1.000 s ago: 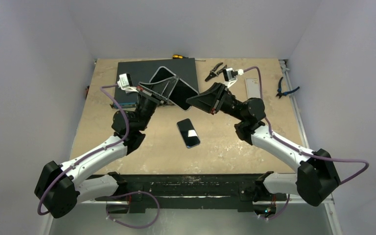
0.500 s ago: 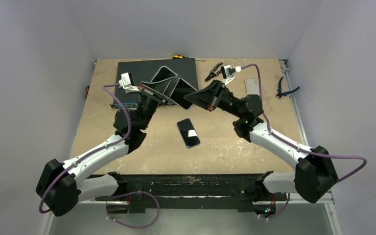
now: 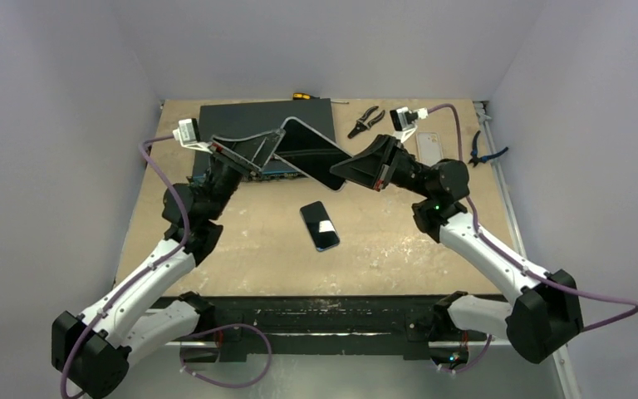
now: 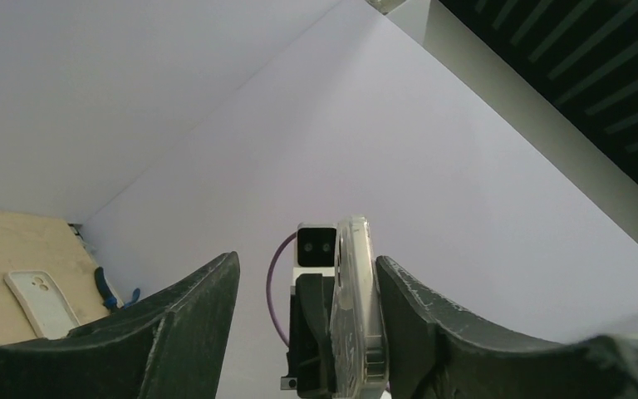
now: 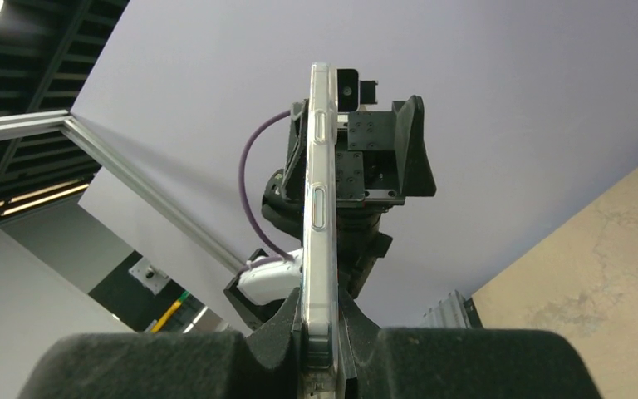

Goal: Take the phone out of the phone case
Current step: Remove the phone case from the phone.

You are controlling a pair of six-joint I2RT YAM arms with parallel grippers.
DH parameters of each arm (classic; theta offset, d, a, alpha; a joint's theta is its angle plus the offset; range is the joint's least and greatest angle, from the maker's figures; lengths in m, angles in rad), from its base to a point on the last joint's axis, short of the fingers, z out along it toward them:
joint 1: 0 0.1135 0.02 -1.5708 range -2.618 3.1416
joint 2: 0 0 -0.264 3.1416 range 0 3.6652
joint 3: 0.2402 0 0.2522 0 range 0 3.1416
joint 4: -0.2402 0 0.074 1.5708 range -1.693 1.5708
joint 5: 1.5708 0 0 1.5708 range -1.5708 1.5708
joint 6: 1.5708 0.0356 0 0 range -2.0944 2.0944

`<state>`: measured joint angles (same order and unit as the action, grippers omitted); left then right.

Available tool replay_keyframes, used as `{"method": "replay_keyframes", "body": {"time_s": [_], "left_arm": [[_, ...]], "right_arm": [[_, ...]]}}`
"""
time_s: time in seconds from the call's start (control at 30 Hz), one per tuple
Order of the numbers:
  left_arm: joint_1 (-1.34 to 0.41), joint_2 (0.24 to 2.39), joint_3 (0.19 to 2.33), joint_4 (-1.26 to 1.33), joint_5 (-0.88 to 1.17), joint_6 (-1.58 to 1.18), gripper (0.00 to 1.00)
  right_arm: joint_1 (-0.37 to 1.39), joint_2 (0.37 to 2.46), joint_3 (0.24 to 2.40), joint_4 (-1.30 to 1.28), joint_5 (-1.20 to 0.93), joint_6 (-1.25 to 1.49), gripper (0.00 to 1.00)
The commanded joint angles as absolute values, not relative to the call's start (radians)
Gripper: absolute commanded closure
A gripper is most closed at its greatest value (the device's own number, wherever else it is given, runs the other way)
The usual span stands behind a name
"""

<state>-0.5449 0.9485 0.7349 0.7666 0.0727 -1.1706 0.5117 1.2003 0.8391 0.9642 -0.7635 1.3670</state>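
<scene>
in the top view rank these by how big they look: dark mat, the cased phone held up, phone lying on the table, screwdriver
1. dark mat
2. cased phone, but it is raised toward the camera, so its lead over the next one is unsure
3. phone lying on the table
4. screwdriver

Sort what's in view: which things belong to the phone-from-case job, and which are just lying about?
Job: cased phone, right gripper shut on it, left gripper open around it.
Lying about: bare phone, white case, screwdriver, black pliers, blue-handled pliers, dark mat.
</scene>
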Motion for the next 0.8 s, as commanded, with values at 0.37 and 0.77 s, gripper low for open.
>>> {"method": "replay_keyframes", "body": {"time_s": [0.37,0.77], "left_arm": [[-0.459,1.087,0.804,1.084,0.49,-1.393,0.34],[-0.46,1.062,0.825,0.959,0.543,-1.328,0.51]], "right_arm": [[0.491,1.09,0.905,0.841,-0.851,1.294,1.0],[0.484,1.085,0.928,0.744,-0.812,1.229,1.0]]}}
